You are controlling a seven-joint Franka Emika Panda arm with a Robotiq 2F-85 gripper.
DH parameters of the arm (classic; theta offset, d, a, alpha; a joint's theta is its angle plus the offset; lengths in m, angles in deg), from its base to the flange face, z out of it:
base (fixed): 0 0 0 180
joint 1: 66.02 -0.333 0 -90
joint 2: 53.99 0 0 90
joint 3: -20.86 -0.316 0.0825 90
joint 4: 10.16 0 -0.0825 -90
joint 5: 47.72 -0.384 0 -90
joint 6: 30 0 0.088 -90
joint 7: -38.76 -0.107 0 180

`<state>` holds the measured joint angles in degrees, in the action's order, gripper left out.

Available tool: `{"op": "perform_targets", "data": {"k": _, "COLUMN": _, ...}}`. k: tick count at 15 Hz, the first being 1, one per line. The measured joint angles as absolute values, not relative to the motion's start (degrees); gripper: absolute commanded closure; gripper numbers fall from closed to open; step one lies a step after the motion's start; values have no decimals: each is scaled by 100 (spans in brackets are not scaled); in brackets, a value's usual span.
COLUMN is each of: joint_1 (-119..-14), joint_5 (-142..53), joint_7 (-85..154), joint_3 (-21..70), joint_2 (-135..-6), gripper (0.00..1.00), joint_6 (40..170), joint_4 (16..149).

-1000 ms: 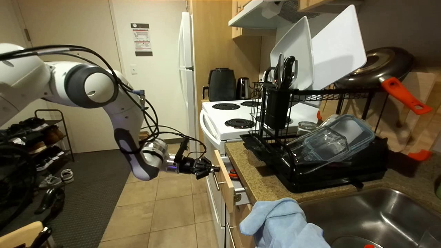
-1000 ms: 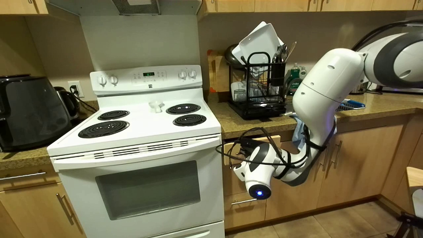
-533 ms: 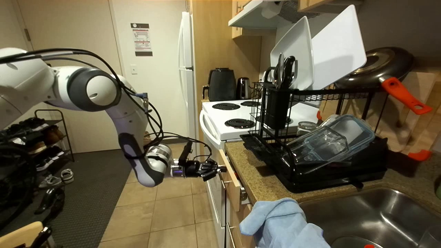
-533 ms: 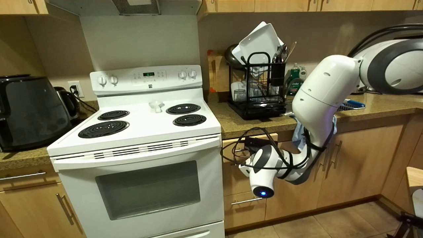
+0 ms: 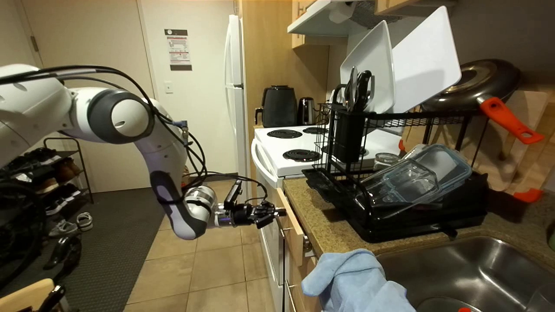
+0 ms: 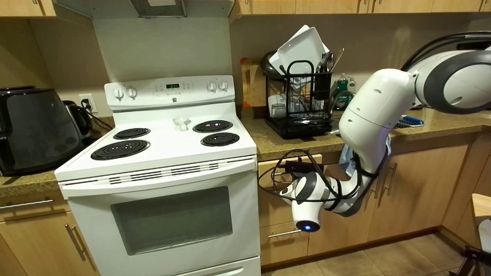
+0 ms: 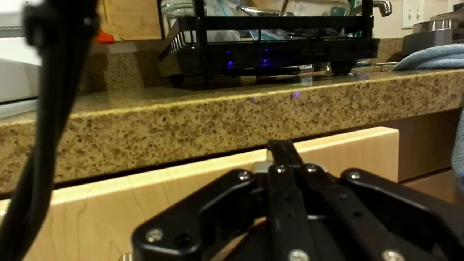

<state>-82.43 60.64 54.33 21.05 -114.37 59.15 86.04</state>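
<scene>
My gripper (image 7: 284, 154) is shut, with its black fingertips together and nothing seen between them. The tips rest at the upper part of a light wood drawer front (image 7: 108, 214), touching it or very close to it. The drawer front also shows in both exterior views (image 5: 295, 242) (image 6: 317, 158). The drawer stands slightly open under the counter, with a metal slide (image 5: 307, 245) showing at its side. Its bar handle (image 5: 285, 232) lies below my gripper (image 5: 281, 212). In an exterior view the wrist hides the fingertips. The drawer's inside is hidden.
The speckled counter (image 7: 217, 127) overhangs the drawer. A black dish rack (image 5: 347, 182) with plates and glass containers stands on it. A blue towel (image 5: 355, 281) hangs by the sink (image 5: 485, 264). A white stove (image 6: 165, 172) stands beside the drawer. Cables loop round the wrist.
My gripper has moved forward against the drawer front, and the drawer has slid inward. The red item seen inside is now hidden. In the last half second the arm has lowered slightly.
</scene>
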Motion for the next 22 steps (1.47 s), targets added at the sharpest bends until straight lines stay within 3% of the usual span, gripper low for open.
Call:
{"op": "perform_targets", "data": {"k": 8, "joint_1": -8284, "joint_5": 6280, "joint_7": 5403, "joint_3": 1437, "joint_2": -10837, "gripper": 100, "joint_6": 6416, "joint_4": 9946}}
{"op": "perform_targets", "data": {"k": 9, "joint_1": -8282, "joint_5": 6322, "joint_7": 5377, "joint_3": 1370, "joint_2": -10727, "gripper": 74, "joint_6": 6518, "joint_4": 10116}}
{"op": "perform_targets", "data": {"k": 10, "joint_1": -8275, "joint_5": 6325, "joint_7": 5290, "joint_3": 1301, "joint_2": -10603, "gripper": 73, "joint_6": 6594, "joint_4": 10287}}
{"op": "perform_targets", "data": {"k": 11, "joint_1": -8265, "joint_5": 6325, "joint_7": 5151, "joint_3": 1234, "joint_2": -10475, "gripper": 93, "joint_6": 6639, "joint_4": 10446}}
{"op": "perform_targets", "data": {"k": 14, "joint_1": -8231, "joint_5": 6305, "joint_7": 4739, "joint_3": 1089, "joint_2": -10109, "gripper": 74, "joint_6": 6660, "joint_4": 10832}}
{"op": "perform_targets", "data": {"k": 20, "joint_1": -8186, "joint_5": 6304, "joint_7": 4709, "joint_3": 1076, "joint_2": -10003, "gripper": 73, "joint_6": 6705, "joint_4": 10927}}
{"op": "perform_targets", "data": {"k": 21, "joint_1": -8186, "joint_5": 6304, "joint_7": 4709, "joint_3": 1076, "joint_2": -10003, "gripper": 48, "joint_6": 6705, "joint_4": 10927}}
{"op": "perform_targets", "data": {"k": 22, "joint_1": -8186, "joint_5": 6304, "joint_7": 4709, "joint_3": 1075, "joint_2": -10003, "gripper": 46, "joint_6": 6706, "joint_4": 10927}}
